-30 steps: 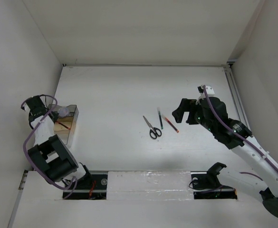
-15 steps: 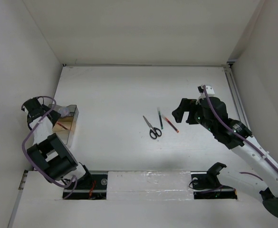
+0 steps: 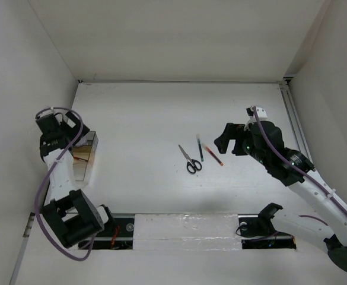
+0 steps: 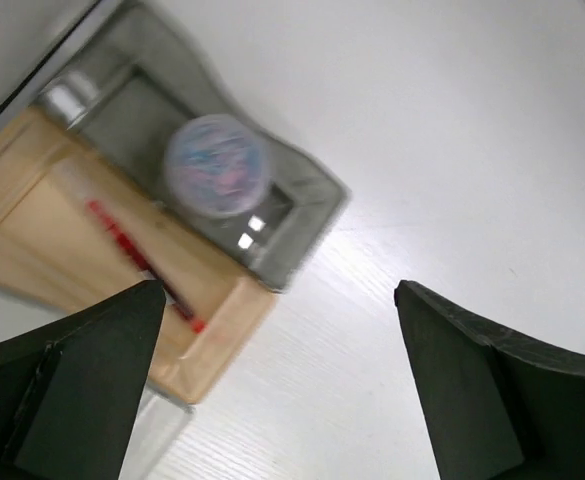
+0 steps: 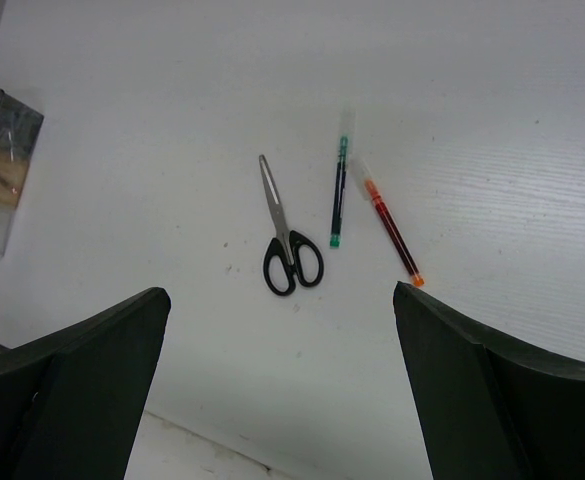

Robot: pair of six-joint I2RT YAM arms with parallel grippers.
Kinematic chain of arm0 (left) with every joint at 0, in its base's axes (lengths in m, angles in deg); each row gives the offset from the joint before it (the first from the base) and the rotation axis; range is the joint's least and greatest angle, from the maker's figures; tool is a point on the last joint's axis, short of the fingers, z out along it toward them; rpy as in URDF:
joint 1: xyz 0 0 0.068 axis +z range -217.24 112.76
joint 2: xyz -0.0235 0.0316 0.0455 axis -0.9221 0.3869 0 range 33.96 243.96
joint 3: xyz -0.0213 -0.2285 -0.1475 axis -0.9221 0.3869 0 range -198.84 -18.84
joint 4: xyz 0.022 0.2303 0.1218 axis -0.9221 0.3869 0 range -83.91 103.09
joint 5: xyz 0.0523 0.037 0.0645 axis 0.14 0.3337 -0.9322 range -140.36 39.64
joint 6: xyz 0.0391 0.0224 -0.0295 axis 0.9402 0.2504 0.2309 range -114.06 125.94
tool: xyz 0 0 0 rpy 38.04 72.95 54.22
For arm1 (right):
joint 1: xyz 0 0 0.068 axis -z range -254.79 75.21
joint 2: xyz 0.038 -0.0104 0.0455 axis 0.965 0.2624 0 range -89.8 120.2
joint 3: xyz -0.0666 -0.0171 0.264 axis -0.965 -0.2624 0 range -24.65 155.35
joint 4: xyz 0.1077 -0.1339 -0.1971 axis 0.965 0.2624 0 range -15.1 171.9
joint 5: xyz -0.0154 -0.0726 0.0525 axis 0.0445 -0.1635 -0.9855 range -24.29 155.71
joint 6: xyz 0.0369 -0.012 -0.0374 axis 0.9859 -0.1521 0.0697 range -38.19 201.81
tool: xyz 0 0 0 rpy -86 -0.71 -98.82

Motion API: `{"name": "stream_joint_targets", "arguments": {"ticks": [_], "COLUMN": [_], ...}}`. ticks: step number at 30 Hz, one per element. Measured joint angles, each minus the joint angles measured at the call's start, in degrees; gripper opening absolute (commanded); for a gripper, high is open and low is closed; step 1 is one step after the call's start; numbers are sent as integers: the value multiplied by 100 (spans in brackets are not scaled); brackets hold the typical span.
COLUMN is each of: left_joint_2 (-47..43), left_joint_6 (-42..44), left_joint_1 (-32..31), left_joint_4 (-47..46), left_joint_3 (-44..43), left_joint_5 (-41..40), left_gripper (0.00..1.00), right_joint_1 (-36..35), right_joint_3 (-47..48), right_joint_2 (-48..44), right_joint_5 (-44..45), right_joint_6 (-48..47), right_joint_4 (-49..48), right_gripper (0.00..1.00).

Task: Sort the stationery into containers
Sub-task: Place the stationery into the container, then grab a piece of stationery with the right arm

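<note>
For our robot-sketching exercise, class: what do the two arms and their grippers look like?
The left arm and right arm share white links, black joint housings and a purple cable looped alongside. Gripper fingers are plain dark wedges, tapering to blunt tips.

1. The left arm (image 3: 59, 172) has slim white tube links joined by chunky black joint housings. The bulkiest housing sits at 8 o'clock in the top view.
2. A thin purple cable (image 3: 40, 202) runs outside the left arm in loose loops.
3. The right arm (image 3: 315, 189) has the same white tubes, with a bulky black wrist block (image 3: 262, 145) and a black joint at 4 o'clock.
4. A second purple cable (image 3: 283, 155) lies along the right arm, and a small white cap (image 3: 260, 111) tops the wrist.
5. The left gripper (image 4: 279, 290) has near-black, matte fingers (image 4: 72, 400), wedge-shaped with flat faces and bevelled edges.
6. The right gripper (image 5: 280, 292) has matching dark wedge fingers (image 5: 502, 390).
</note>
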Motion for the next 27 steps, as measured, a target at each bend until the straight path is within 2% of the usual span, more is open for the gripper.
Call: {"name": "stream_joint_targets", "arguments": {"ticks": [2, 6, 7, 9, 14, 19, 22, 23, 27], "left_joint_2": [-251, -564, -623, -723, -723, -107, 170, 177, -120], "left_joint_6": [205, 887, 1099, 1462, 2422, 3300, 3609, 3670, 3595], "left_joint_1": [-501, -2173, -2570, -2918, -2887, -2887, -2885, -2885, -2876], "left_joint_4": [-2, -7, -4, 92, 717, 1504, 1816, 1853, 1845], "left_joint_3": [-133, -706, -870, -1110, -1919, -2516, -2424, -2341, -2277], "left_joint_5": [-96, -658, -640, -372, 457, 1045, 1014, 949, 492], "left_gripper": [100, 100, 100, 100, 100, 100, 100, 100, 100], "right_joint_1": [0, 2, 0, 2, 0, 0, 2, 2, 103], "right_joint_3": [0, 0, 0, 0, 0, 0, 0, 0, -17], "right_joint_2": [24, 166, 225, 396, 1198, 2090, 2503, 2629, 2979], "right_joint_5": [9, 109, 149, 190, 83, 210, 304, 323, 208], "right_joint_6": [7, 79, 114, 179, 361, 549, 621, 640, 656], "right_joint_4": [0, -2, 0, 0, -13, -2, -2, -4, -168], "right_gripper": [100, 100, 100, 100, 100, 100, 95, 90, 88]}}
